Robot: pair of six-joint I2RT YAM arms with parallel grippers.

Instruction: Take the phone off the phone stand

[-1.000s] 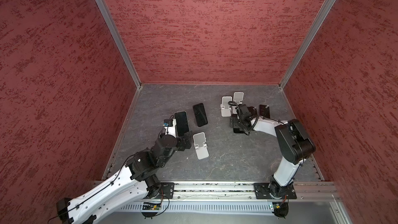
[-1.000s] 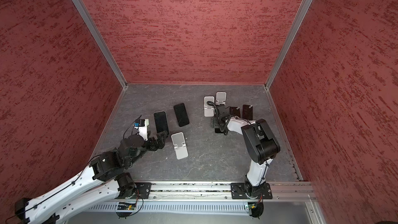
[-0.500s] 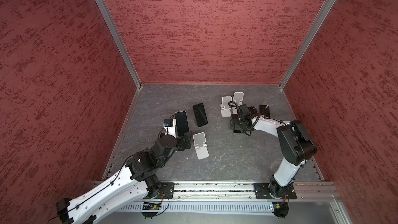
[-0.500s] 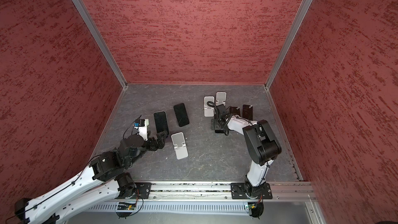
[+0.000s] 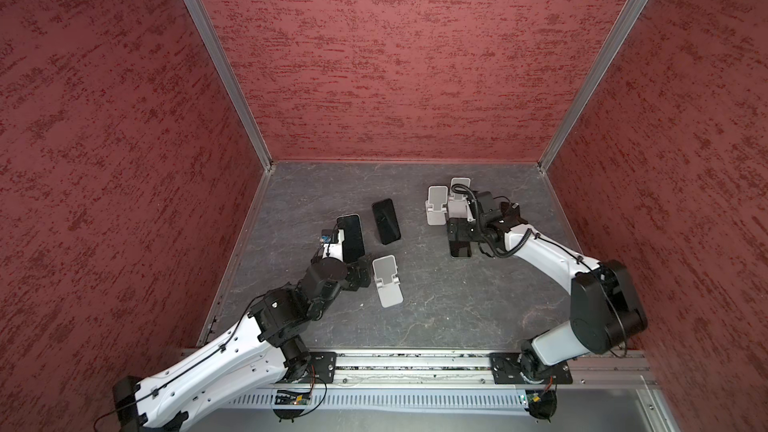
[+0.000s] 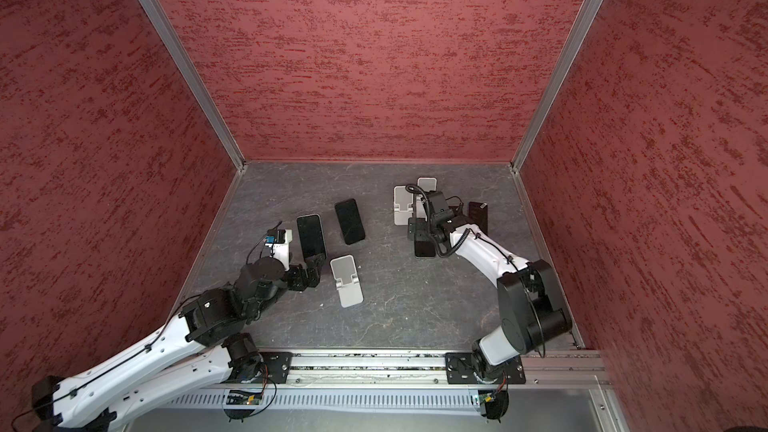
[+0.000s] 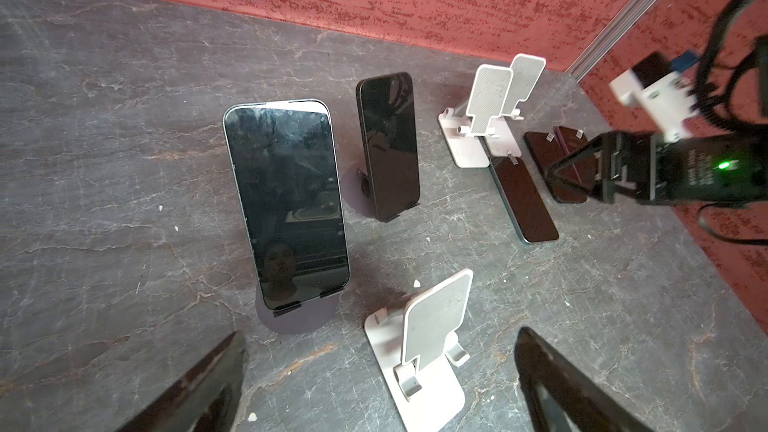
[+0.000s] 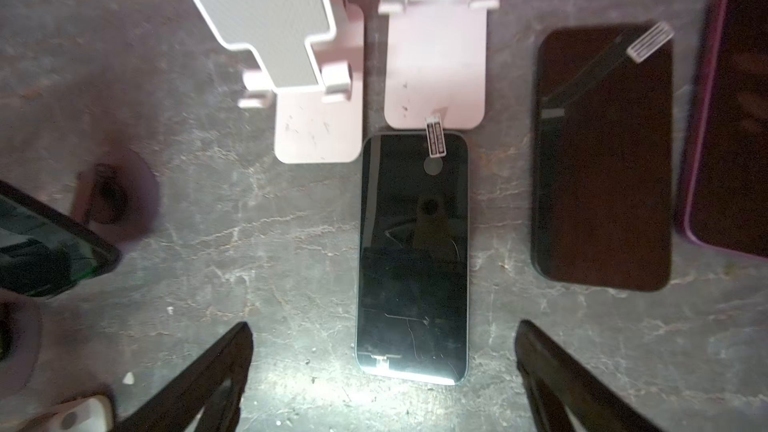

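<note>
1. Left wrist view, by the desk's near edge: the left fingers [image 7: 220,363] are spread wide and empty, with an empty white stand [image 7: 419,351] just ahead of them.
2. Beyond, toward the left edge, a silver-edged phone [image 7: 286,205] leans on its round purple stand [image 7: 291,322]. A black phone [image 7: 388,143] behind it is propped up the same way. Nothing touches either one.
3. Farther in, toward the right edge, the right fingers [image 8: 232,347] have just let go and now gape above the released phone [image 8: 411,259]. It lies flat on the desk [image 8: 249,243], its top end at the foot of a bare pink stand [image 8: 434,68].
4. That phone looks done, so the right arm can likely pull back. The two propped phones probably come next.
5. Toward the far right corner sit a second pink stand [image 8: 316,126] and two more flat phones [image 8: 602,160].
</note>
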